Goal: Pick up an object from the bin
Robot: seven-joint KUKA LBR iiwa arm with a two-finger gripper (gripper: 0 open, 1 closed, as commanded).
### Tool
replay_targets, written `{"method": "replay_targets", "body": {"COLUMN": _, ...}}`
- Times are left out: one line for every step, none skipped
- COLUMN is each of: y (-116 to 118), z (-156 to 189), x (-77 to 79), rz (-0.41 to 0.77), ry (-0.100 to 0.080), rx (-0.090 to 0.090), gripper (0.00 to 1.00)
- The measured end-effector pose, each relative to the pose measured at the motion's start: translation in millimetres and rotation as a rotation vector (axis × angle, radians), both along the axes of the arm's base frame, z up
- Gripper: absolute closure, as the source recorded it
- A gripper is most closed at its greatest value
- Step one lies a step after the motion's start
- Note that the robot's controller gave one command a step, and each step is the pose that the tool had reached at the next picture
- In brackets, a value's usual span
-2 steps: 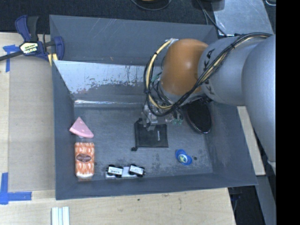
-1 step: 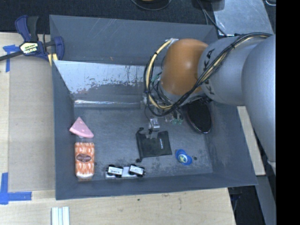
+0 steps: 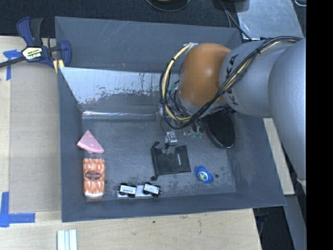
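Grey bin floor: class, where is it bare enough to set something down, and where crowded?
Bare: the bin floor between the pink wedge, the flat black square sheet and the back wall. Crowded: the front-left edge, with the orange patterned packet and two small black-and-white blocks; the grey arm overhangs the right.

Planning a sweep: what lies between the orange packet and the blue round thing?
Two black-and-white pieces, side by side, lie between the orange packet and the blue round thing in the camera view.

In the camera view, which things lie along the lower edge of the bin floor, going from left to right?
From the left: orange patterned packet → small black-and-white piece → second black-and-white piece → blue round thing.
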State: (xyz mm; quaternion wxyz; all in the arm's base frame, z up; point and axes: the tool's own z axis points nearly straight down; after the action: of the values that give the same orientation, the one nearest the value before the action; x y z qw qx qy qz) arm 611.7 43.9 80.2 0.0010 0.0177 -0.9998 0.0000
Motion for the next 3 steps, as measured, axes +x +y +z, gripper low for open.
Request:
{"method": "replay_targets", "body": {"y": -20.1, "z": -8.9, "x": -44.4, "rz": 0.094, "ry": -0.006, "rx": 0.001, "gripper": 1.00}}
{"method": "replay_targets", "body": {"y": -20.1, "z": -8.9, "x": -44.4, "rz": 0.094, "ry": -0.006, "rx": 0.001, "gripper": 1.00}}
{"method": "replay_targets", "body": {"y": -69.5, "z": 129.0, "x": -51.2, "rz": 0.074, "ry": -0.011, "rx": 0.000, "gripper": 0.00}}
